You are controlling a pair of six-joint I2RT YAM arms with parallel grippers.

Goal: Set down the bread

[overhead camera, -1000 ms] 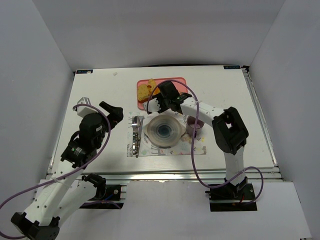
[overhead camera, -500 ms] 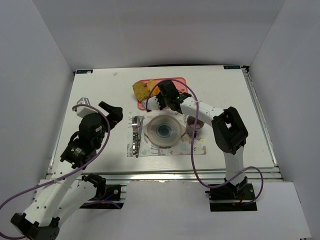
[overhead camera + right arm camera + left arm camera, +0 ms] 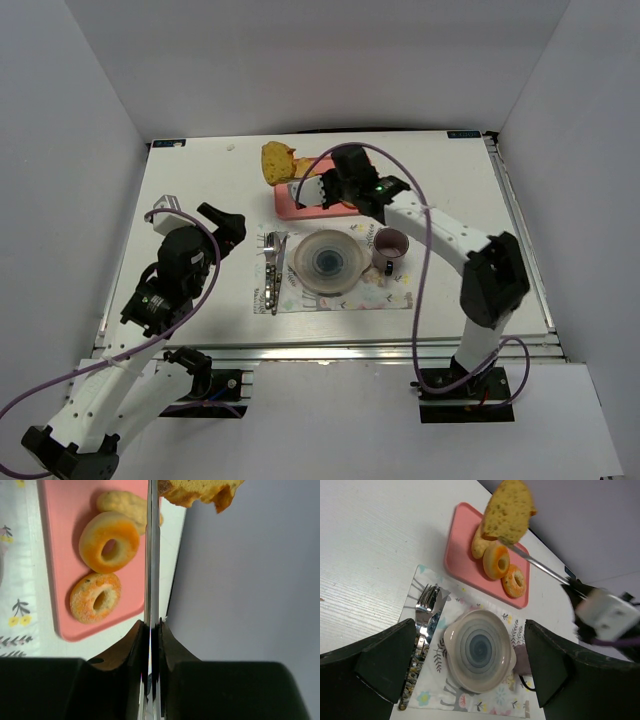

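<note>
Tongs (image 3: 151,555) squeezed closed on bread (image 3: 200,491), clamped in right gripper (image 3: 150,628)

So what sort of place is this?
Probably a lab test cell staged as a dining table: white walls box in the tabletop, a placemat holds bowl, fork and mug, and tongs hold bread near a pink pastry tray.

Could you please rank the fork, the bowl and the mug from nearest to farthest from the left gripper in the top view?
1. Fork, on the placemat's left edge, closest to the left gripper.
2. Bowl, at the placemat's centre.
3. Mug, right of the bowl.
</note>
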